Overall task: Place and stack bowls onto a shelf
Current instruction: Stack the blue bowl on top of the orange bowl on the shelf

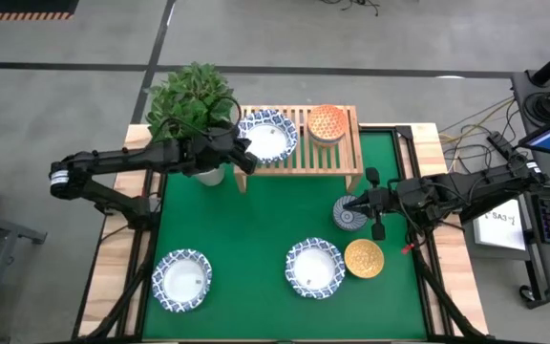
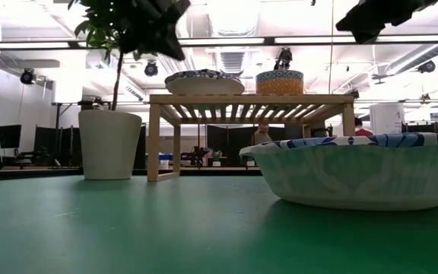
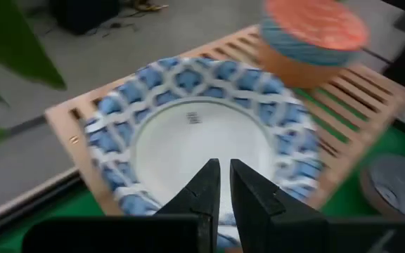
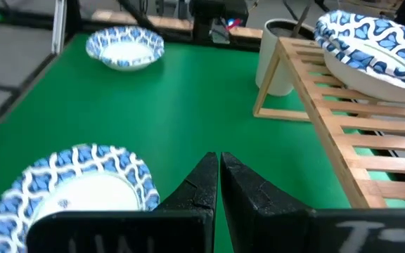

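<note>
The light-wood shelf point(image 1: 306, 145) stands at the table's far side. On it rest a wide white bowl with a blue-patterned rim point(image 1: 267, 137), also in the left wrist view point(image 3: 195, 133), and a small orange-red bowl point(image 1: 327, 122). My left gripper point(image 1: 247, 156) is shut and empty, just over that wide bowl's near-left rim point(image 3: 220, 176). My right gripper point(image 1: 357, 204) is shut and empty beside the dark blue-grey bowl point(image 1: 347, 214) on the green mat; its wrist view point(image 4: 219, 165) shows two wide white bowls on the mat, the shelf and the plant pot.
Two more wide white bowls point(image 1: 315, 268) point(image 1: 182, 280) and a golden yellow bowl point(image 1: 364, 258) sit near the table's front edge. A white pot with a leafy plant point(image 1: 197, 105) stands left of the shelf, close to my left arm. The mat's middle point(image 1: 256, 220) is bare.
</note>
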{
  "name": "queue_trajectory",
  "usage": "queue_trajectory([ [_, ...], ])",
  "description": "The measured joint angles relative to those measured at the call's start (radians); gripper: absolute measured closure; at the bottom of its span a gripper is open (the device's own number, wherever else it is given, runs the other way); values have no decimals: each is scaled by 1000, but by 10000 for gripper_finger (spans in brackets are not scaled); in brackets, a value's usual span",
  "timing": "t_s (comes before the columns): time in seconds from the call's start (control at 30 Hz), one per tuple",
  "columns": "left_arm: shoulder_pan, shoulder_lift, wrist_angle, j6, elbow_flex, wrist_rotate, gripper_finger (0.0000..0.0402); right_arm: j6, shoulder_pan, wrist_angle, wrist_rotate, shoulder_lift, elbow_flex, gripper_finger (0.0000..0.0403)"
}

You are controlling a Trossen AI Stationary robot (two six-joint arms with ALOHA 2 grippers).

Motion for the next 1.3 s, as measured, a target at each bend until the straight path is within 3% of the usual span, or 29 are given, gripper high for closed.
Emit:
queue_trajectory([
  [0.4,-285,-5,-214,101,175,0,385,180,0,63,-1,52,0,394],
  [0.7,-523,-5,-229,173,99,0,385,300,0,67,-10,200,58,394],
  [1.0,-634,-4,-148,189,-15,-48,385,483,0,-317,-10,360,249,394],
  [1.3,-633,-4,-148,146,-62,-236,385,660,-11,-684,-80,549,447,394],
])
